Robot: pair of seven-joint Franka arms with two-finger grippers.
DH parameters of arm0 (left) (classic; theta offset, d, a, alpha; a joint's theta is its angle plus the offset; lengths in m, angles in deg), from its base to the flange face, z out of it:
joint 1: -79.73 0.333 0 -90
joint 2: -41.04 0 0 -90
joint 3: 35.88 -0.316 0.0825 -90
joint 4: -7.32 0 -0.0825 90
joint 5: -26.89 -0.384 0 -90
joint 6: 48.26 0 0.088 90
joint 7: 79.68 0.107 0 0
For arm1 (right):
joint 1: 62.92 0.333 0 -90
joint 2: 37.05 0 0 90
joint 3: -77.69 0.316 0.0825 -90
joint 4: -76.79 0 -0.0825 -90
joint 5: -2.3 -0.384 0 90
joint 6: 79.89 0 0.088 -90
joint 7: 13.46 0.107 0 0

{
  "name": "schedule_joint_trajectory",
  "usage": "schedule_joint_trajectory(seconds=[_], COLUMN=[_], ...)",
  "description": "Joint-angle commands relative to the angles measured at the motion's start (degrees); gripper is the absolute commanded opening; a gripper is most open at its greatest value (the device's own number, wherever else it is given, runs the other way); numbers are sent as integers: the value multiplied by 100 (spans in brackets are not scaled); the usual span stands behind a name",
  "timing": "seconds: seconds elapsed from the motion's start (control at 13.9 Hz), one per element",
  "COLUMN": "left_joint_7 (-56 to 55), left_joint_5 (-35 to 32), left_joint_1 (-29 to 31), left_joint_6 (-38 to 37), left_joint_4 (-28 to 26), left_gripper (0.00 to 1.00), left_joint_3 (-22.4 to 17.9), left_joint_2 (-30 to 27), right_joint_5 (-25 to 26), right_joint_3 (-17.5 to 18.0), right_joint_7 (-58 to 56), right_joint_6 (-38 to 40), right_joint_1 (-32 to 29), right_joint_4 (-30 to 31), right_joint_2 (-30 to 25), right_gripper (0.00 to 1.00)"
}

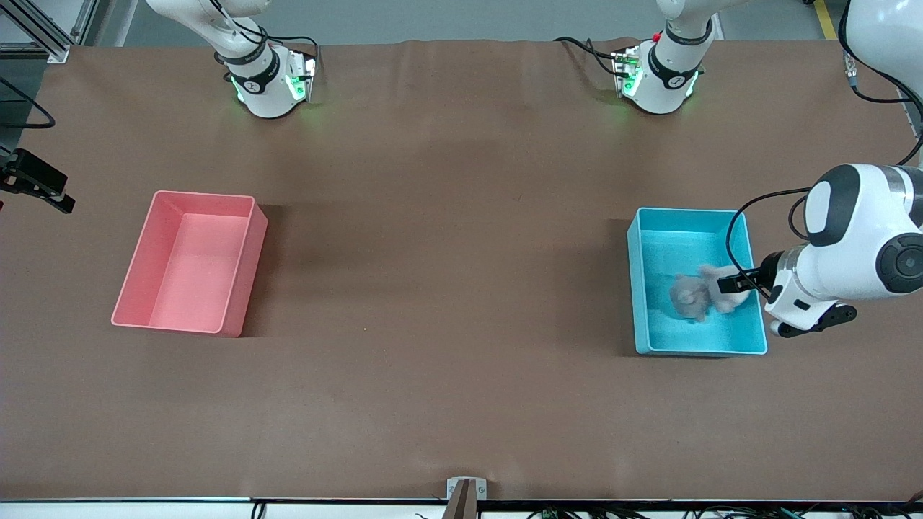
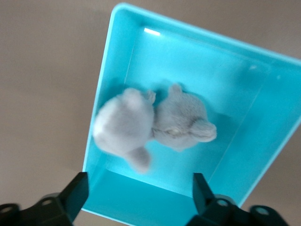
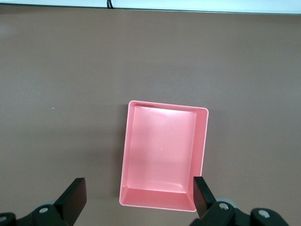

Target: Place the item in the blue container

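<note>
Two bins stand on the brown table (image 1: 447,303): one blue container (image 1: 639,288) toward the left arm's end and one pink bin (image 1: 241,281) toward the right arm's end, well apart from each other and at about the same distance from the front camera. Two items are present, pale grey plush toys (image 1: 694,297), and they lie inside the blue container on the floor of the bin, in the half nearer the front camera. In the left wrist view the plush toys show rounded bodies and small limbs, and sit side by side close to one long wall of the blue container (image 2: 244,70); their outlines are blurred. The pink bin (image 3: 162,155) holds nothing visible. Two arms are in view. The left arm reaches in from the table's edge at its own end, forearm roughly level, and its left gripper (image 1: 734,282) hangs over the blue container, just above the toys. In the left wrist view the left gripper (image 2: 140,188) has its fingers spread wide, with the toys seen between and below them and not gripped. The right arm waits, held high; its right gripper (image 3: 140,193) is over the table near the pink bin, fingers likewise spread wide and holding nothing. The right gripper itself shows at the left edge of the front view.
</note>
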Motion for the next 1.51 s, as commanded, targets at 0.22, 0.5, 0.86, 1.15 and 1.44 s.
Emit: schedule_joint_trajectory(seconds=[0.22, 0.5, 0.86, 1.15, 1.44], left_joint_7=[923, 1295, 1717, 1735, 1735], left_joint_5=[-84, -67, 21, 406, 882], left_joint_1=[14, 102, 120, -203, -1468], left_joint_6=[-249, -503, -969, -1348, -1859], left_joint_4=[1168, 1644, 1724, 1698, 1173], left_gripper=[100, 100, 100, 100, 100], left_joint_3=[102, 58, 75, 111, -1231], left_joint_2=[-95, -243, -1139, -1753, -2228], right_joint_5=[21, 21, 21, 21, 21], right_joint_3=[66, 66, 66, 66, 66], right_joint_7=[19, 19, 19, 19, 19], right_joint_6=[79, 61, 61, 70, 61], right_joint_1=[-66, -66, -66, -66, -66], right_joint_4=[-123, -123, -123, -123, -123], right_joint_2=[55, 55, 55, 63, 55], right_gripper=[100, 100, 100, 100, 100])
